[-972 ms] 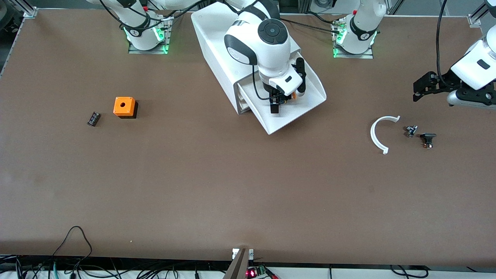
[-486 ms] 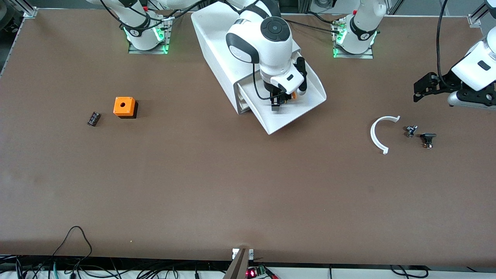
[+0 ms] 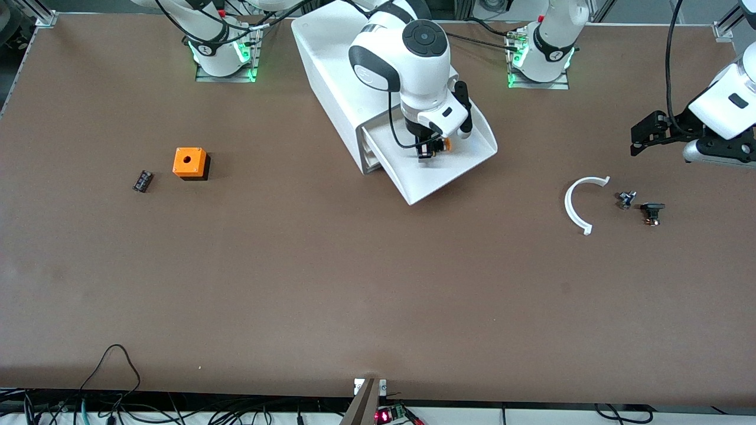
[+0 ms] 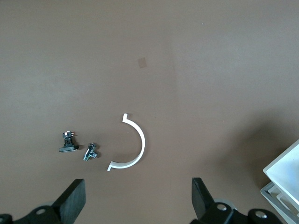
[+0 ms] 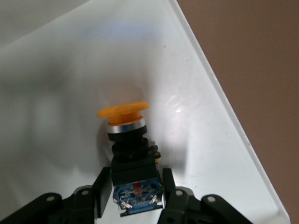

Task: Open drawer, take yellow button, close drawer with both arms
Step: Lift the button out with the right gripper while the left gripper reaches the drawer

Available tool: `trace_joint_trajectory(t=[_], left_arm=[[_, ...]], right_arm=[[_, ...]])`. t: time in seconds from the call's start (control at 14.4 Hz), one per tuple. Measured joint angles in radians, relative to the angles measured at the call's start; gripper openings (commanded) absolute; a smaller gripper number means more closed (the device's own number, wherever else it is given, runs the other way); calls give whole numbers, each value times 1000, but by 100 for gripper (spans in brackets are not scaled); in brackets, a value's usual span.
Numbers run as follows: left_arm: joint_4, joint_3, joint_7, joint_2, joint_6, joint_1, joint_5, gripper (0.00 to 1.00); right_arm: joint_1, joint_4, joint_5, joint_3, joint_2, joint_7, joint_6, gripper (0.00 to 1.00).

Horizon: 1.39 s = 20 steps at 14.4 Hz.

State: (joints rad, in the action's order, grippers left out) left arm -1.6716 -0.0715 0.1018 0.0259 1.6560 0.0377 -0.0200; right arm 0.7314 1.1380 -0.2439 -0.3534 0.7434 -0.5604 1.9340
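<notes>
The drawer (image 3: 434, 180), the top one of the white cabinet (image 3: 331, 65), stands pulled out toward the front camera. The button (image 5: 123, 112), a black body with an orange cap, lies on its side inside the drawer (image 5: 205, 93); only a bit of orange shows of the button (image 3: 447, 143) in the front view. My right gripper (image 3: 430, 150) reaches down into the drawer. In the right wrist view the right gripper (image 5: 135, 186) is shut on the button's black body, one finger on each side. My left gripper (image 3: 641, 137) waits open over the table at the left arm's end, and the left gripper (image 4: 138, 200) holds nothing.
An orange cube with a hole (image 3: 189, 162) and a small black ribbed block (image 3: 142, 180) sit toward the right arm's end. A white curved piece (image 3: 576, 203), a small metal part (image 3: 626, 199) and a small black part (image 3: 652, 211) lie below the left gripper.
My right gripper's fingers have closed from wide open onto the button, and the hand has shifted slightly toward the cabinet. The left arm has hardly moved.
</notes>
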Motion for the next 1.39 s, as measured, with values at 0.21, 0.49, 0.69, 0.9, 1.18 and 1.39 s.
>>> trace_joint_trajectory(t=[0.21, 0.49, 0.69, 0.9, 1.18, 1.39], left_arm=[[0, 0, 0, 0, 0, 0, 0, 100], [0, 0, 0, 0, 0, 0, 0, 100], [0, 0, 3, -1, 0, 0, 0, 100], [0, -10, 9, -9, 0, -4, 0, 100], [-47, -68, -115, -59, 125, -24, 1, 100], [-167, -187, -431, -112, 330, -40, 1, 100]], right_arm=[[1, -2, 0, 0, -1, -1, -1, 25], [3, -19, 0, 0, -11, -1, -1, 24], [-8, -34, 0, 6, -63, 0, -15, 24], [-68, -38, 0, 12, -147, 46, -58, 24], [-120, -10, 0, 107, -261, 277, -84, 24], [-165, 20, 66, 225, -297, 332, -101, 24]])
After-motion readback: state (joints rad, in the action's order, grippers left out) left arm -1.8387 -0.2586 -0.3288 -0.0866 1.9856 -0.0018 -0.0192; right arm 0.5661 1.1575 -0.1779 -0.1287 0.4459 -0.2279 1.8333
